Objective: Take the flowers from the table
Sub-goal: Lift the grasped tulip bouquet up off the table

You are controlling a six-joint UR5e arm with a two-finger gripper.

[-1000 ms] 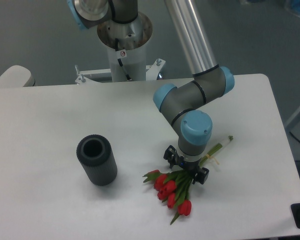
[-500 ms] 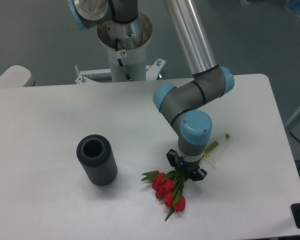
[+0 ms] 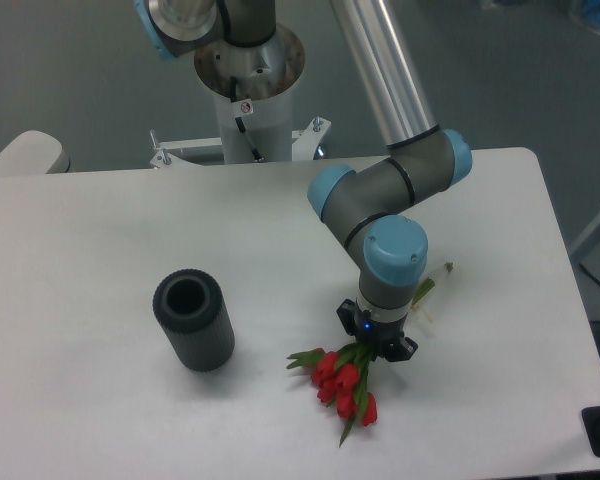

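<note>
Bare table is seen all round; only the vase, left of the flowers, obstructs.

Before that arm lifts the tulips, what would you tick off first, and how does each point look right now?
1. Claw closed on the flowers: ok, it looks shut across the stems.
2. Firm grip: cannot tell, the wrist hides the contact.
3. Whole bunch together: ok, red heads clustered, stem end sticking out behind.
4. Flowers off the table: cannot tell.
5. Dark ribbed cylinder out of the way: ok, upright and apart on the left.
</note>
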